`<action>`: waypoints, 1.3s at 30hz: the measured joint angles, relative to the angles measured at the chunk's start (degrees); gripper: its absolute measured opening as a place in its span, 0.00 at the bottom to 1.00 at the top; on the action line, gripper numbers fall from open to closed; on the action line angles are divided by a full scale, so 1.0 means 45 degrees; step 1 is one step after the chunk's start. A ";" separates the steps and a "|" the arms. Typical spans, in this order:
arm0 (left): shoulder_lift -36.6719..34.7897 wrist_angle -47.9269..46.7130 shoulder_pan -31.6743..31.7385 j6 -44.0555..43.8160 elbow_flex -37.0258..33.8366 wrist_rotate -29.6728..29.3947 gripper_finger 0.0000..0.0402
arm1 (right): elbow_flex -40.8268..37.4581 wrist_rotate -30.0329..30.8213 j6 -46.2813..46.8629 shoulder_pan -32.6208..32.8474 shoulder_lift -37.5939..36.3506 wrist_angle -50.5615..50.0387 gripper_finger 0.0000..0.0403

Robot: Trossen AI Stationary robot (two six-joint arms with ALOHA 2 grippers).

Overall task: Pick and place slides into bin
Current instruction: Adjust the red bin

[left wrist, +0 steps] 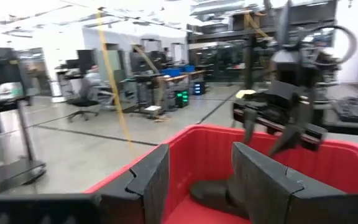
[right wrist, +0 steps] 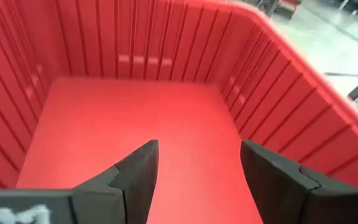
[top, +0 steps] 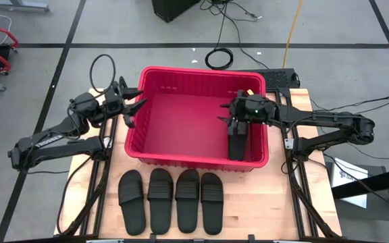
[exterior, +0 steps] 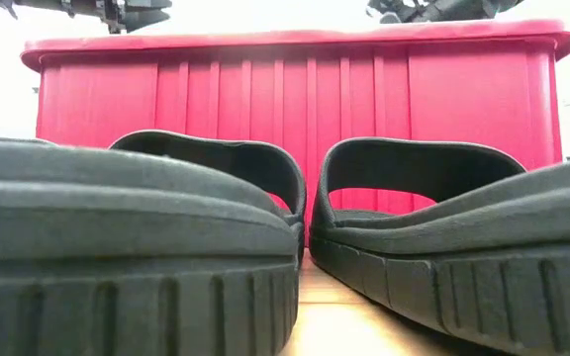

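Grey floor tiles crossed by dark seams and loose cables are surrounding the pale wooden desk [top: 248,202]; the left wrist view is showing a workshop with office chairs and benches beyond. At the left, the left gripper [top: 132,108] is hovering over the far part of the left rim of the large red ribbed plastic bin [top: 140,138], its jaws standing apart and empty. Four black rubber slide sandals [top: 169,200] with wide ribbed straps are lying side by side on the desk in front of the bin. Inside the bin, another black sandal [top: 236,145] is lying along the right wall. Above it, the right gripper [top: 232,113] is hanging with jaws spread wide, holding nothing.
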 joint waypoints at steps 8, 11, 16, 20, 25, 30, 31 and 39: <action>-0.0514 -0.0016 -0.0343 -0.0007 0.0000 0.2009 0.45 | 0.0015 -0.0027 0.0035 0.1045 -0.0115 0.1275 0.54; -0.0550 0.0017 -0.0683 -0.0010 0.0000 0.2392 0.45 | 0.0015 -0.0027 0.0089 0.1676 -0.0113 0.1627 0.54; -0.0540 0.0285 -0.1382 -0.0209 0.0000 0.2856 0.45 | 0.0015 -0.0030 0.0123 0.2895 -0.0113 0.1723 0.54; -0.0545 0.0344 -0.2071 -0.0358 0.0000 0.2966 0.45 | 0.0015 -0.0028 0.0128 0.3942 -0.0113 0.1965 0.54; -0.0499 0.0241 -0.3213 -0.0414 0.0000 0.2971 0.45 | 0.0015 -0.0037 0.0130 0.5276 -0.0108 0.2559 0.54; -0.0426 -0.0069 -0.4657 -0.0405 0.0000 0.2969 0.45 | 0.0015 -0.0116 0.0673 0.6459 0.0020 0.2338 0.54; -0.0385 -0.0117 -0.4971 -0.0387 0.0000 0.2966 0.45 | 0.0015 -0.0334 0.0769 0.6643 0.0126 0.2364 0.54; 0.0250 -0.0179 -0.6891 -0.0335 0.0000 0.2083 0.45 | 0.0010 -0.0689 0.1233 0.8045 0.1051 0.2314 0.54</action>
